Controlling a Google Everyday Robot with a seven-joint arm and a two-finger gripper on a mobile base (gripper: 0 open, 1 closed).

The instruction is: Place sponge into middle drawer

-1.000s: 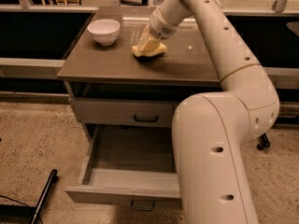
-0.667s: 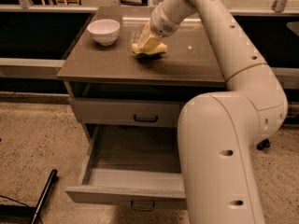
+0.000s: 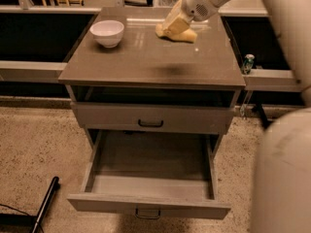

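The pale-yellow sponge [image 3: 181, 33] is above the back right part of the cabinet top [image 3: 146, 62], with its shadow on the surface below it. My gripper [image 3: 173, 25] reaches down from the upper right and is shut on the sponge's left end. The middle drawer [image 3: 148, 176] is pulled out wide open below, with its small loop handle [image 3: 147, 213] at the front, and nothing shows inside it. The gripper and sponge are well behind and above the drawer.
A white bowl [image 3: 108, 33] stands at the back left of the cabinet top. The upper drawer [image 3: 150, 118] with a black handle is shut. My arm's large body [image 3: 282, 178] fills the lower right. A small bottle [image 3: 248, 62] sits on the right ledge. A black pole [image 3: 44, 204] lies on the floor at the lower left.
The gripper has lifted the sponge off the cabinet top and carried it a little to the right. The bowl and the open drawer are unchanged.
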